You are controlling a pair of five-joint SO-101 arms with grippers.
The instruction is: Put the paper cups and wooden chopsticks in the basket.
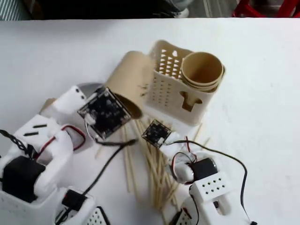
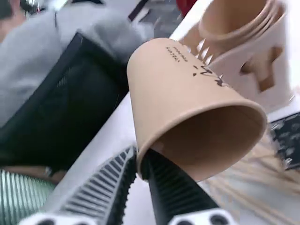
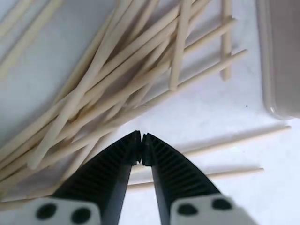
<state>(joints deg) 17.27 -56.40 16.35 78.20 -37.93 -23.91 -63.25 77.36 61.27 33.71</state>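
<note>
One paper cup [image 2: 187,108], which I judge light and crushable, tilts beside the basket [image 1: 165,93], my left gripper [image 2: 140,163] pinching its rim; right gripper [image 3: 141,142] closed, empty, over loose chopsticks [image 3: 117,79].

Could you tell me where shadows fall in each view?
High view: the perforated cream plastic basket leaves only a faint shadow on the white table; left wrist view: the tan paper cup is shaded inside; right wrist view: the pale wooden chopsticks cast thin, soft shadows.
</note>
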